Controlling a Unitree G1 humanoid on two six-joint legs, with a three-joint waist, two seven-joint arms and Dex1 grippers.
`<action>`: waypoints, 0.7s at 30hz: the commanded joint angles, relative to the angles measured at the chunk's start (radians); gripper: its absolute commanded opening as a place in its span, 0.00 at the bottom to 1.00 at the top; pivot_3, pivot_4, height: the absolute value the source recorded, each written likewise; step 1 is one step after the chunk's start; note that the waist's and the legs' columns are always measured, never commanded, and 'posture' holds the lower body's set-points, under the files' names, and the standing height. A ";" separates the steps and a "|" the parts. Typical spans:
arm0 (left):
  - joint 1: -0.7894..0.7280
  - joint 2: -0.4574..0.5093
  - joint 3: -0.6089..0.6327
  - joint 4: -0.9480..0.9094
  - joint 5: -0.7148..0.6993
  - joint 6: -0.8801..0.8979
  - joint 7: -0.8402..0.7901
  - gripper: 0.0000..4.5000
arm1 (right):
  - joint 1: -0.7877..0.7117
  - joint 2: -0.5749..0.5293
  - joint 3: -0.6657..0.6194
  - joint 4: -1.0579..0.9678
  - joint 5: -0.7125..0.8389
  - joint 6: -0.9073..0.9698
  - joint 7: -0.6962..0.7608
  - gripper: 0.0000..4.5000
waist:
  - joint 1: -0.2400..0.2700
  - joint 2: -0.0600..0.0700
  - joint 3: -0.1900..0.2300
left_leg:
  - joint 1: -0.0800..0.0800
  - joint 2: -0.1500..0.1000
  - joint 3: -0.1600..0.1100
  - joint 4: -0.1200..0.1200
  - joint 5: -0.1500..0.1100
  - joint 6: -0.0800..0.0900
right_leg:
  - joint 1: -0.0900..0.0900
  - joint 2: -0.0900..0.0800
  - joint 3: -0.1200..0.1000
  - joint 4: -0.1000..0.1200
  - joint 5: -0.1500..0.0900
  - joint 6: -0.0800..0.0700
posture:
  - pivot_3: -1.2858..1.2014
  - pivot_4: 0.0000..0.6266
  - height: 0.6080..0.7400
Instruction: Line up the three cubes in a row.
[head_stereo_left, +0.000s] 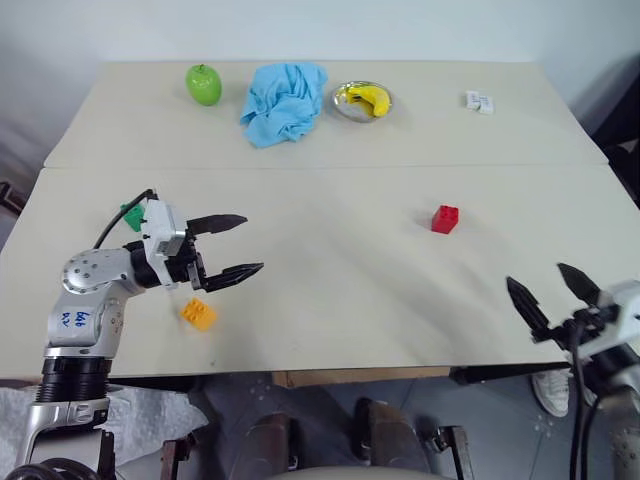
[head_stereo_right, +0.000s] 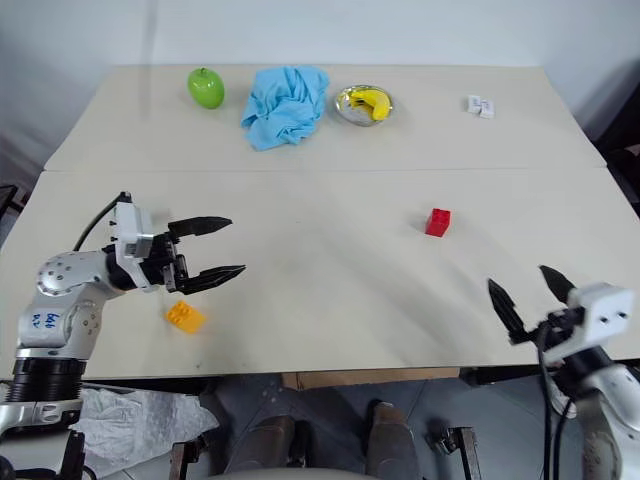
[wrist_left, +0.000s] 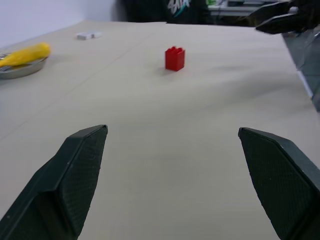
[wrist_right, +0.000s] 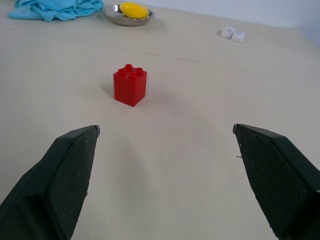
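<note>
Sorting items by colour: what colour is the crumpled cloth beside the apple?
Light blue; the crumpled cloth shows best in the left eye view.

The green cube (head_stereo_left: 131, 215) is partly hidden behind the left gripper (head_stereo_left: 243, 247) and its cable, so only part of it shows and its studs cannot be made out. In the left wrist view the metal dish (wrist_left: 20, 70) and the banana (wrist_left: 25, 54) on it are cut by the picture's edge. The two small white blocks (head_stereo_left: 479, 101) at the far side of the bench (head_stereo_left: 350, 290) are too small to tell what they are.
</note>
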 joint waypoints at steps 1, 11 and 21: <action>0.000 -0.003 -0.005 0.002 0.002 0.024 0.003 0.99 | -0.109 -0.063 0.072 -0.088 -0.014 0.204 -0.125 1.00 | -0.003 0.000 0.000 | 0.000 0.000 0.000 0.000 0.000 0.000 | 0.000 0.000 0.000 0.000 0.000 0.000 | 0.52 0.24 1.00; -0.009 0.012 -0.003 -0.005 0.016 0.028 -0.004 0.99 | -0.612 -0.026 0.250 -0.010 -0.042 0.690 -0.408 1.00 | 0.009 0.000 0.000 | -0.005 0.001 -0.004 0.002 0.000 0.000 | -0.004 0.000 -0.003 0.001 -0.001 -0.002 | 0.52 0.24 1.00; -0.003 0.030 0.000 -0.031 0.030 0.030 -0.003 0.99 | -0.795 0.090 0.321 0.209 -0.249 0.646 -0.571 1.00 | 0.004 0.000 0.000 | -0.014 -0.001 -0.007 0.003 0.000 0.000 | -0.008 0.001 -0.007 0.000 -0.001 -0.002 | 0.52 0.24 1.00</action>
